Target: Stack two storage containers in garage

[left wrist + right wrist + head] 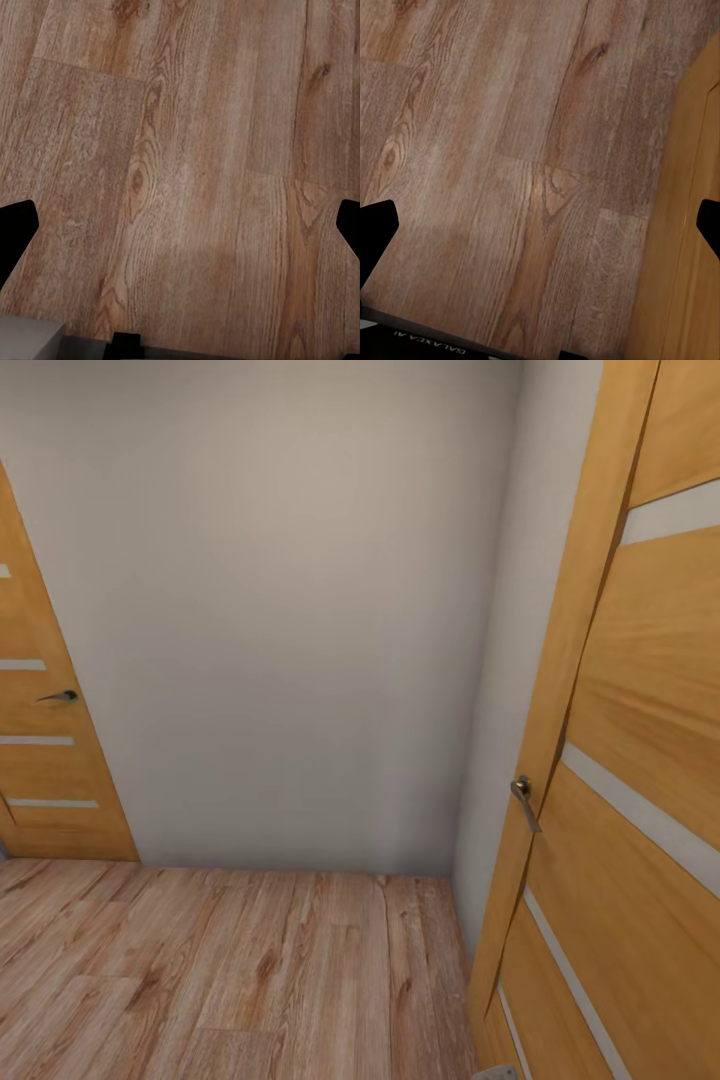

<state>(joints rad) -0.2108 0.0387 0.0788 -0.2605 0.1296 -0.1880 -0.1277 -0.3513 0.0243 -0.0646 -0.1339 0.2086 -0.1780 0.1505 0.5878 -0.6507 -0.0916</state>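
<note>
Wood plank floor beneath both grippers — left, right — jaws spread, empty.

Black fingers, grey body lettered "GALAXEA".

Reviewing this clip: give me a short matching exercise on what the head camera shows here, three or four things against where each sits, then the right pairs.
Things:
1. wall
2. plank floor
3. door with level handle
4. door with drooping handle

Places:
A. close by, at the view's right
B. straight ahead
C. farther off, at the view's left
D. along the bottom of the view

Pairs: 1-B, 2-D, 3-C, 4-A
</note>
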